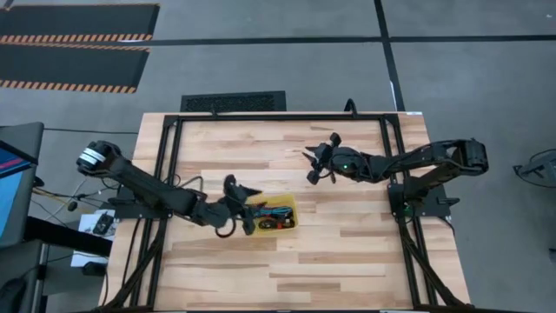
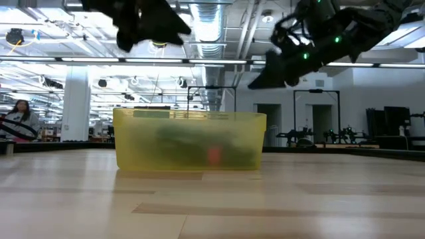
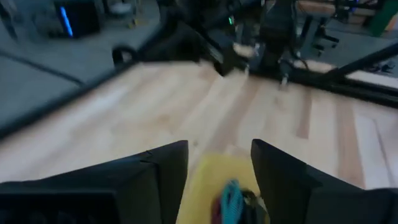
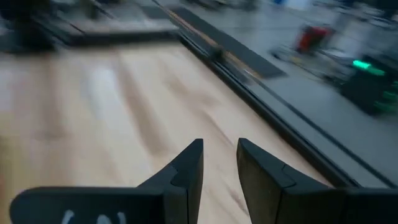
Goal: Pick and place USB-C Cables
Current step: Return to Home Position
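A translucent yellow tray (image 1: 287,205) stands on the wooden table, slightly left of its middle. Several small cable bundles (image 1: 271,219) lie inside it. In the low view they show through the tray wall (image 2: 133,143) as dark green and red smudges (image 2: 212,155). In the left wrist view a teal cable (image 3: 231,200) lies in the tray (image 3: 208,177). My left gripper (image 1: 241,202) (image 3: 219,163) hovers open well above the tray's left end, holding nothing. My right gripper (image 1: 314,163) (image 4: 220,163) hangs open over bare table, up and to the right of the tray, also holding nothing.
A black metal frame (image 1: 261,116) runs along the table's far edge and down both sides (image 1: 165,165). Bare wood (image 1: 347,252) lies around the tray. A person (image 2: 20,116) stands far off in the room behind the table.
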